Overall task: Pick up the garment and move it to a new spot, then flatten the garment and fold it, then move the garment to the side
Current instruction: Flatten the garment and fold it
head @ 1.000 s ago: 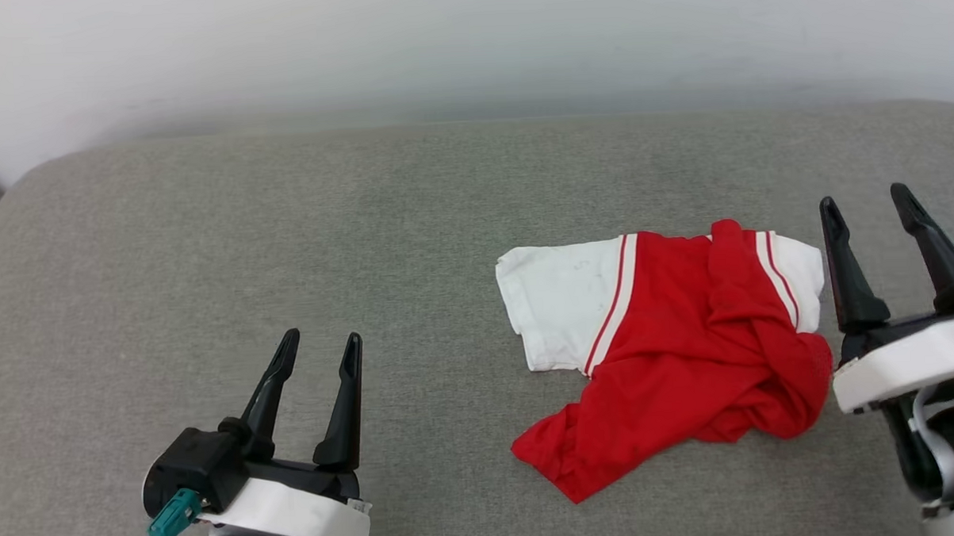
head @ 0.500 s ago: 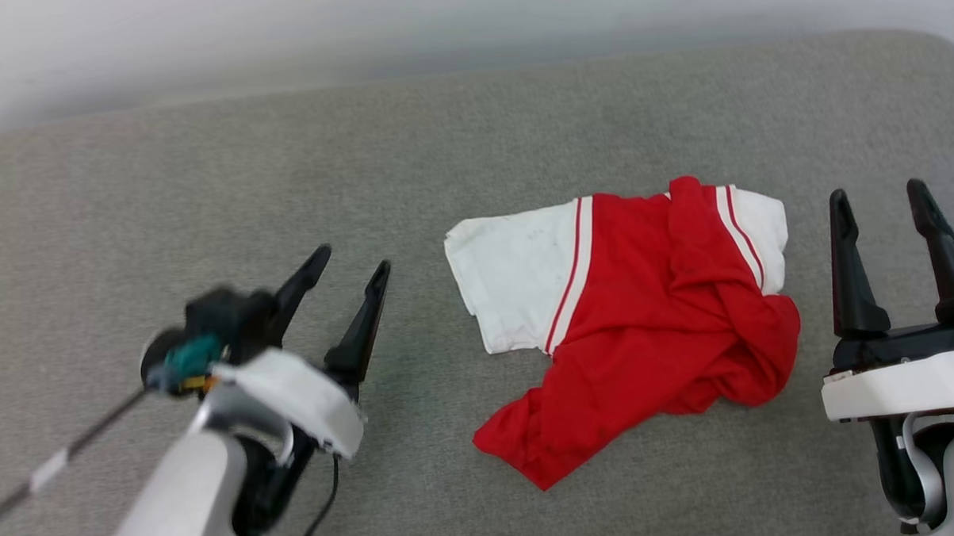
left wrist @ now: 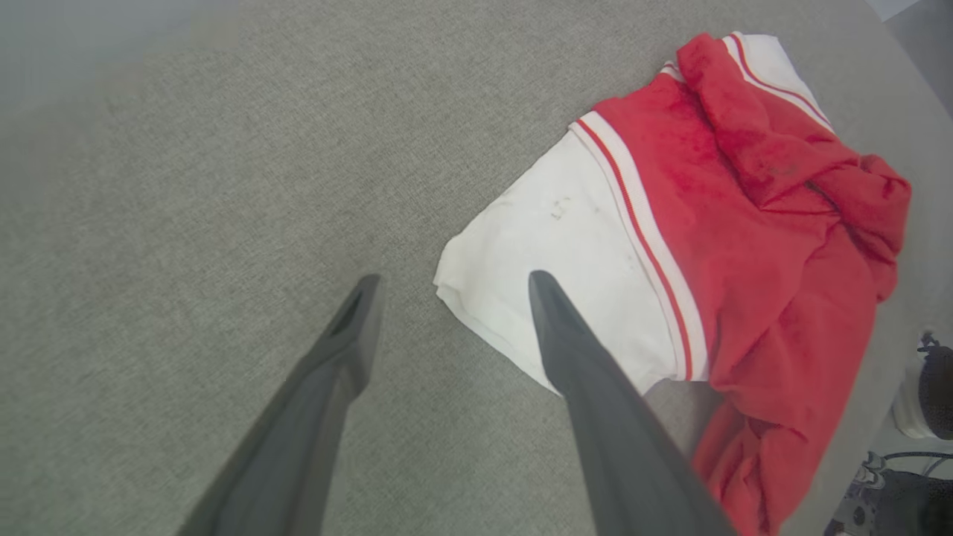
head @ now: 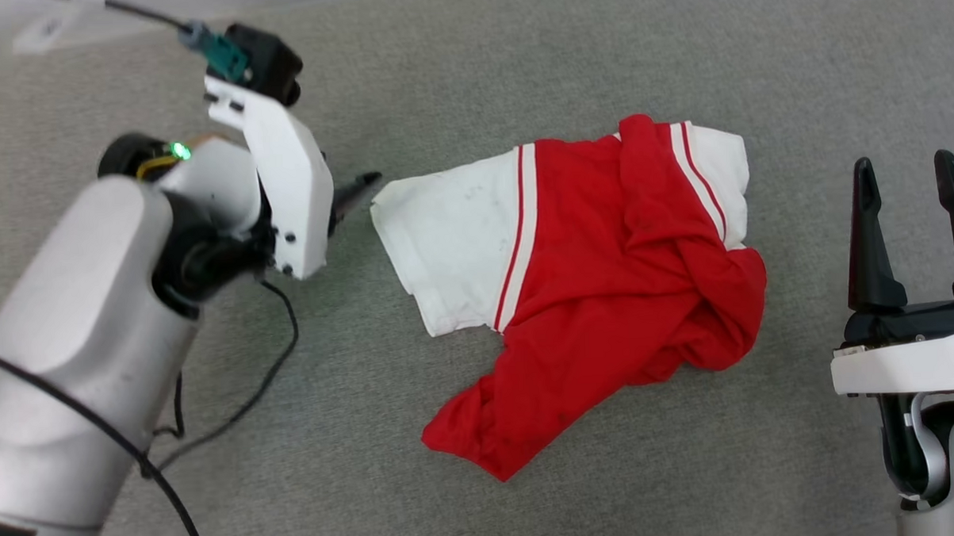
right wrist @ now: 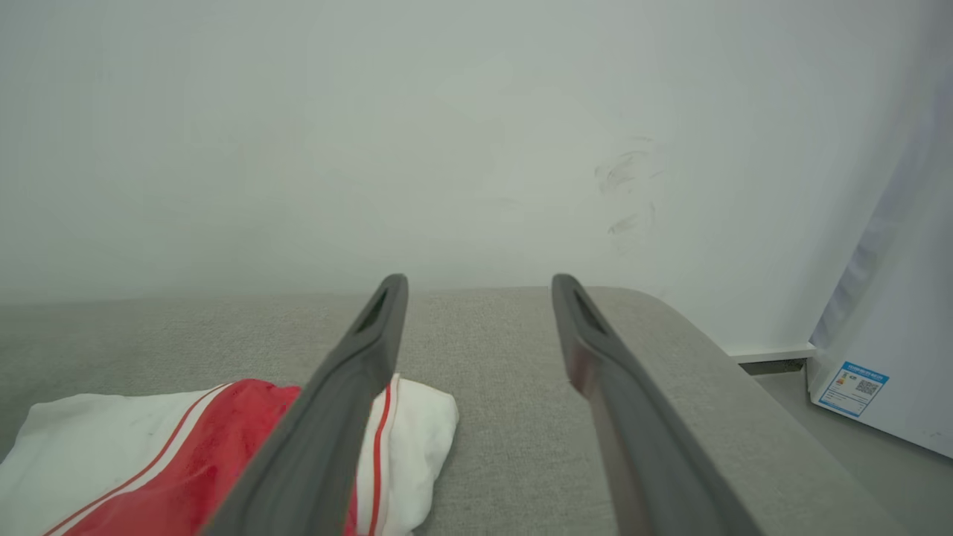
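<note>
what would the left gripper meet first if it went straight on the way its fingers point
Most likely the white sleeve corner of the garment: the open left gripper straddles its edge, one finger over cloth, the other over the grey cushion. Depth is unclear.

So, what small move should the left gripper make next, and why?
Probably lower the left gripper a little onto the corner of the white sleeve and close. Its fingers are open, the corner lies between them, and the shirt lies crumpled and unheld on the grey cushion.
</note>
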Controlling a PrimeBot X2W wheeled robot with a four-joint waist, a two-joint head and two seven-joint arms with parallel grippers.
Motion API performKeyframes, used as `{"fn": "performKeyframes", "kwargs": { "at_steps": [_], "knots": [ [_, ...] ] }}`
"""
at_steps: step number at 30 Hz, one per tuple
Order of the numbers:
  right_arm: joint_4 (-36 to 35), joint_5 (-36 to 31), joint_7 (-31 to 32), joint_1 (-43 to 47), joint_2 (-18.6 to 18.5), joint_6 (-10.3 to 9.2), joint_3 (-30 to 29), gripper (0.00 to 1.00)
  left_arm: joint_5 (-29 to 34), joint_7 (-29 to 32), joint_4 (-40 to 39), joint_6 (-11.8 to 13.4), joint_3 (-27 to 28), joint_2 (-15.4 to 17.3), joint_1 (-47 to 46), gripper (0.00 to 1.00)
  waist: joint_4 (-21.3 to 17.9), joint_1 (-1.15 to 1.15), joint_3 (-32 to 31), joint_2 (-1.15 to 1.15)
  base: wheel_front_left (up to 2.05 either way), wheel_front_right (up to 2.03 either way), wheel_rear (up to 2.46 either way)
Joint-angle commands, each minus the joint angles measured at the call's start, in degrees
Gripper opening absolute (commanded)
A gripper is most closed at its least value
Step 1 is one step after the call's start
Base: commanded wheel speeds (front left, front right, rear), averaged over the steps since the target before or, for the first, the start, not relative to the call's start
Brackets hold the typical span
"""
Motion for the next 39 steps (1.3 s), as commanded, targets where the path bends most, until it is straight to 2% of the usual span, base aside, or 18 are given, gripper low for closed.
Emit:
{"fn": "performKeyframes", "kwargs": {
  "at_steps": [1,9,18,19,30,39],
  "knots": [
    [0.33,-0.03,-0.47,-0.79,0.32,-0.02,-0.08,1.00,0.00,1.90,1.39,-0.03,-0.66,0.73,-3.15,1.00,-1.65,0.00,1.85,0.00,0.00,0.00,0.00],
    [2.29,1.91,-1.91,-1.62,0.32,-0.02,-0.52,1.00,-2.56,11.12,8.03,-0.04,-5.29,0.03,-9.07,1.00,-4.00,0.00,4.52,0.00,0.00,0.00,0.00],
    [3.94,2.27,-2.89,-2.31,0.33,-0.02,-0.51,1.00,-3.47,11.26,11.14,-0.04,-8.41,0.02,-7.69,1.00,-4.43,0.00,5.06,0.00,0.00,0.00,0.00],
    [3.90,1.94,-2.99,-2.48,0.33,-0.02,-0.80,1.00,-4.20,10.30,11.55,-0.04,-9.02,-0.07,-7.21,0.00,-3.96,0.00,5.19,0.00,0.00,0.00,0.00],
    [3.09,-0.46,-1.51,-2.20,0.32,-0.02,-1.06,1.00,-7.58,1.36,13.23,-0.03,-8.31,1.77,-5.95,0.00,-0.41,0.00,3.00,0.00,0.00,0.00,0.00],
    [3.17,-2.28,0.81,0.13,0.31,-0.02,-1.58,1.00,-10.11,-9.42,11.06,-0.03,-6.15,7.13,0.05,0.00,3.33,0.00,-2.38,0.00,0.00,0.00,0.00]
  ]
}}
